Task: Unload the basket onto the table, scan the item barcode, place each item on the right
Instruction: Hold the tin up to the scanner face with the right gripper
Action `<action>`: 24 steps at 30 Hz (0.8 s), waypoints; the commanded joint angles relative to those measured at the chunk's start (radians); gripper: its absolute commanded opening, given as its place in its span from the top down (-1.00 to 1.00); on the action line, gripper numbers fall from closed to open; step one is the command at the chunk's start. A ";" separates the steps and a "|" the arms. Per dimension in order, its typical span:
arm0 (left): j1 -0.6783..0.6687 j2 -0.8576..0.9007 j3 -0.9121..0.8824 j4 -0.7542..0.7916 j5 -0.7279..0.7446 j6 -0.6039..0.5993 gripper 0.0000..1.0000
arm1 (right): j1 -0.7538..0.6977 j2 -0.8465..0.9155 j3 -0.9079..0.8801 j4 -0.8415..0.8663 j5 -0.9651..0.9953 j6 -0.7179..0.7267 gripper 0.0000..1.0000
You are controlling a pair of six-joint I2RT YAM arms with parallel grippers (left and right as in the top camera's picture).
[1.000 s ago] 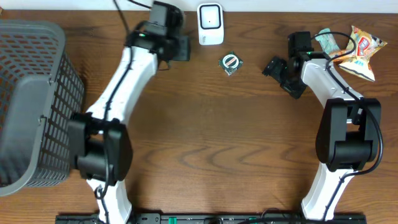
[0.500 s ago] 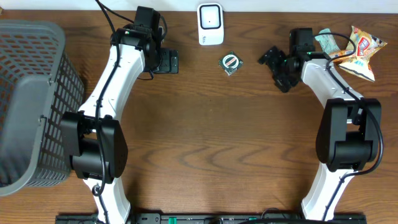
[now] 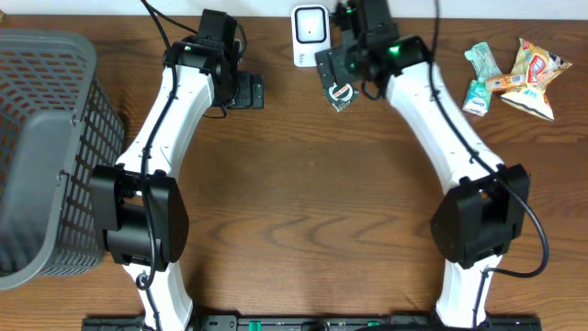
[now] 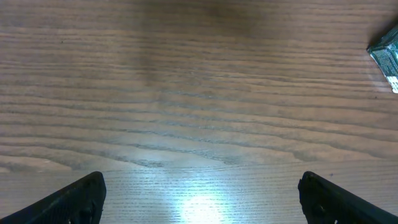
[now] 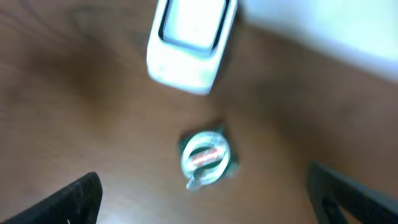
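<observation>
The item [image 3: 342, 94] is a small square green-and-white packet that lies flat on the wooden table just below the white scanner [image 3: 310, 35]. My right gripper [image 3: 338, 70] hovers over it, open. In the right wrist view the item [image 5: 205, 158] lies ahead between the spread fingers [image 5: 69, 202], not touched, with the scanner [image 5: 189, 40] beyond it; this view is blurred. My left gripper [image 3: 250, 92] stands open to the left of the item, over bare wood. The left wrist view shows its gripper [image 4: 202, 208] empty and only a corner of the item [image 4: 388, 56] at the right edge.
A grey mesh basket [image 3: 46, 156] fills the left side of the table. Several snack packets [image 3: 519, 69] lie at the back right. The table's back edge [image 3: 413, 17] runs just behind the scanner.
My right arm has swung left, from beside the snack packets to above the item. The left gripper drew back to the left a second ago and has stayed put since.
</observation>
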 commanded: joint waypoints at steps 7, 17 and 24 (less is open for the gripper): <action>0.001 0.010 0.000 -0.002 -0.016 -0.001 -0.96 | -0.056 0.084 -0.080 0.134 -0.025 -0.089 -0.99; 0.001 0.010 0.000 -0.002 -0.016 -0.001 -0.96 | -0.081 0.288 -0.080 0.167 -0.242 -0.198 -0.99; 0.001 0.010 0.000 -0.002 -0.016 -0.001 -0.96 | -0.081 0.331 -0.080 0.158 -0.169 -0.198 -0.56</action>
